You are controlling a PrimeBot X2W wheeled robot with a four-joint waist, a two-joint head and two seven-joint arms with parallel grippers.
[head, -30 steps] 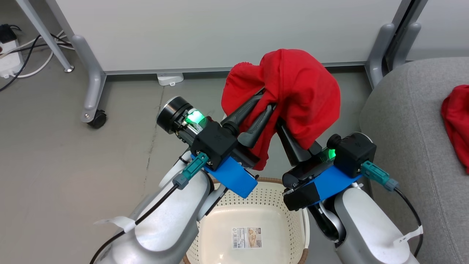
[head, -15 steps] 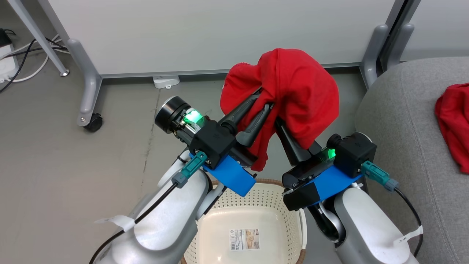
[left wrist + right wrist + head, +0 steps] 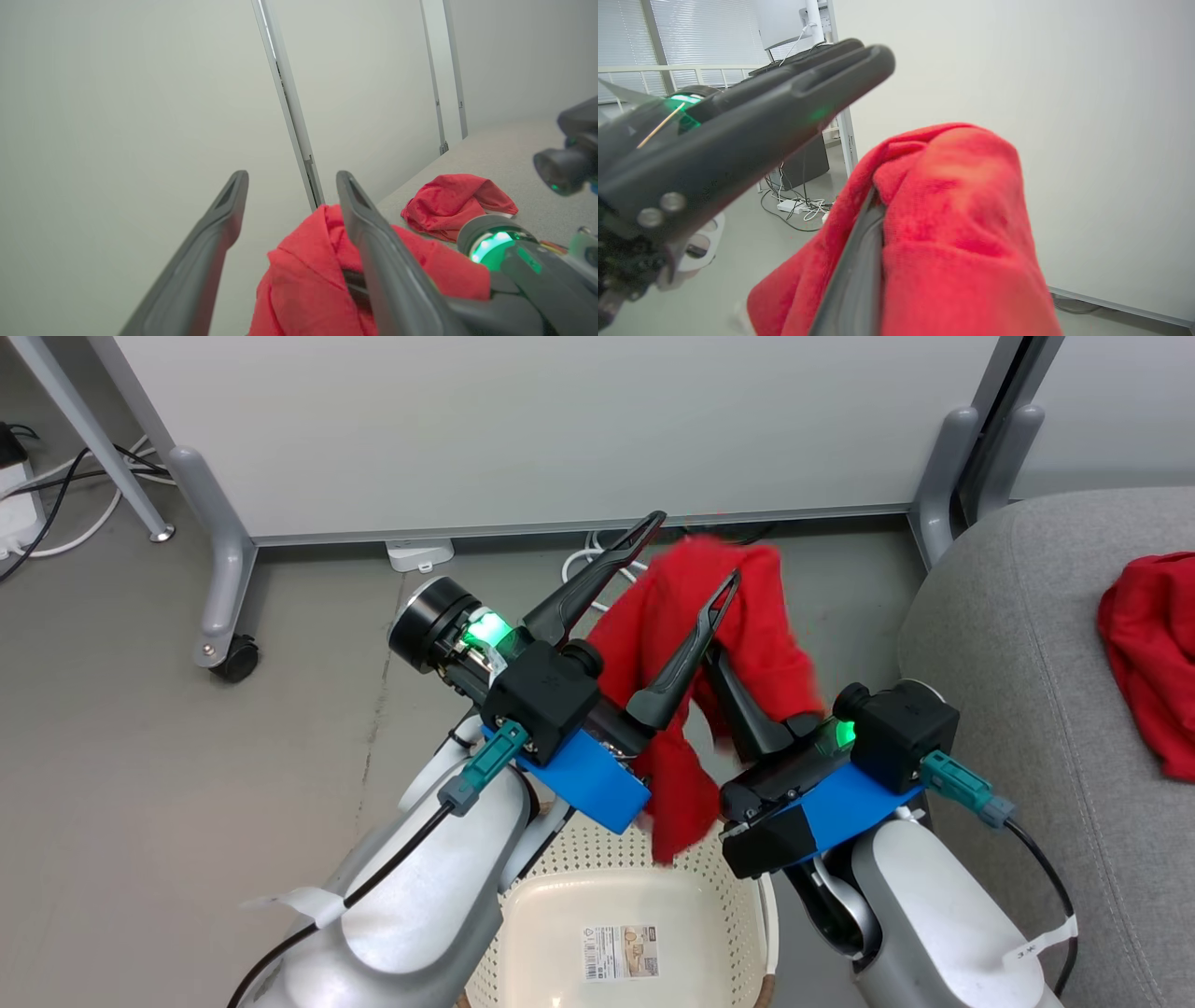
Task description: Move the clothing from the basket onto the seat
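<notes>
Left gripper (image 3: 693,549): head view, centre of the frame, jaws thrown wide open and clamping nothing; one finger crosses in front of the red garment (image 3: 766,644), the other points clear of it towards the upper middle.
Right gripper (image 3: 733,695): just right of centre, fingers pressed together and running up under the garment (tips buried in cloth, so I can't tell whether a fold is nipped between them).
Red garment: draped over the right gripper's fingers, up in the air, a long tail dangling down to the far rim of the basket (image 3: 597,847).
Basket: bottom centre between the two pale forearms, nothing inside but a printed label (image 3: 621,952) on its floor.
Second red garment (image 3: 1148,653): right edge of the frame, lying crumpled on the grey sofa (image 3: 1008,644).
Backdrop: white partition (image 3: 560,420) across the top, grey floor below it.
Left wrist view: own two fingers well apart; the red garment bunches behind the right-hand one at lower centre. Beyond it, middle right, the second red garment lies on the sofa.
Right wrist view: own fingers closed, one dark edge rising from the bottom centre, red cloth heaped over it and filling the lower right. The left gripper's finger cuts across the upper left.
</notes>
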